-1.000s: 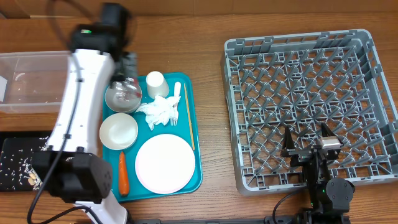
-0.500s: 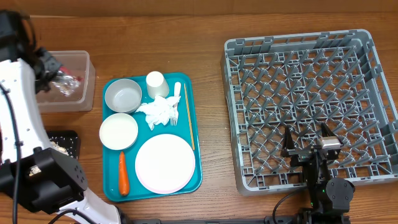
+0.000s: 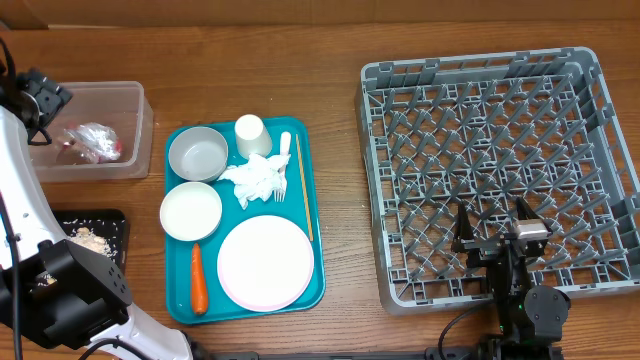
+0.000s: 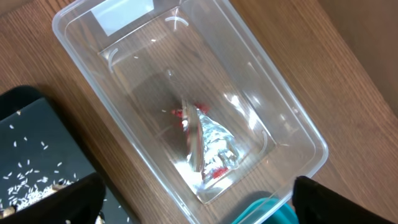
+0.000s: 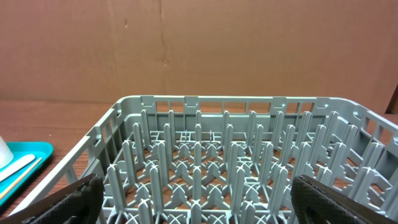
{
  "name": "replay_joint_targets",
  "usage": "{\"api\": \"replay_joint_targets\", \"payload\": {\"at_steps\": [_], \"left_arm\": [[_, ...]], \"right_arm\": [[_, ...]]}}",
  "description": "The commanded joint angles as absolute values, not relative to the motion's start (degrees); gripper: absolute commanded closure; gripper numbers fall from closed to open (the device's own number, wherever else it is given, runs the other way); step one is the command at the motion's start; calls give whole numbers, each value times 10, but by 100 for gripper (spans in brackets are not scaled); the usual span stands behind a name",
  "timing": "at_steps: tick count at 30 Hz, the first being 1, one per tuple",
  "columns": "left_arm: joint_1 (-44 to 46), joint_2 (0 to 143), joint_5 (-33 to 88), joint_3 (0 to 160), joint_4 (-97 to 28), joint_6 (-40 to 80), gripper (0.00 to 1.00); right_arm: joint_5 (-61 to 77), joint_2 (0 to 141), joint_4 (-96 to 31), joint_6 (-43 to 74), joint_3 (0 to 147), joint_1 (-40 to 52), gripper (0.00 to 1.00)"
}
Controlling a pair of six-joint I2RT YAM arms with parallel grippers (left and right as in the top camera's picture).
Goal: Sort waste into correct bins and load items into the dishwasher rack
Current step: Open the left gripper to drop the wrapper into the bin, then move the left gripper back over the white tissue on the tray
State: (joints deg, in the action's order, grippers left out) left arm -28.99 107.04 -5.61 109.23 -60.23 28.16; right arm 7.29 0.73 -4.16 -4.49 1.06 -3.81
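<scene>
Foil (image 4: 208, 146) lies in tub (image 4: 143, 68); left gripper (image 4: 198, 200) above tub, jaws apart; right gripper (image 5: 199, 198), far right of tub, likewise apart.

Work surface: a brown wooden table (image 3: 340, 150), mid-tone with a matte finish. Its grain runs left to right in the overhead view. Along the table's far edge stands a flat brown cardboard panel (image 5: 199, 50), which fills the background above the table in the right wrist view. The panel has one vertical seam (image 5: 163, 37), slightly left of centre. Light on the table is even and diffuse, shadows short and soft-edged.
</scene>
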Motion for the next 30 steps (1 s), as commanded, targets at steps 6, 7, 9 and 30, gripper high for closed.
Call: {"api": "replay_joint_targets", "payload": {"at_steps": [6,7,9,30], "left_arm": [[-292,1075,-11,1106,-628,274,2],[-292,1072,14,1107,-633,265,4],[-291,1061,83,1109,-636,237,7],[111,1034,33,1108,-795,236,20]], "right_arm": [[76,2,-40,-45,4,-41,0],[76,2,-40,-45,4,-41,0],[76,2,-40,-45,4,-41,0],[76,2,-40,-45,4,-41,0]]}}
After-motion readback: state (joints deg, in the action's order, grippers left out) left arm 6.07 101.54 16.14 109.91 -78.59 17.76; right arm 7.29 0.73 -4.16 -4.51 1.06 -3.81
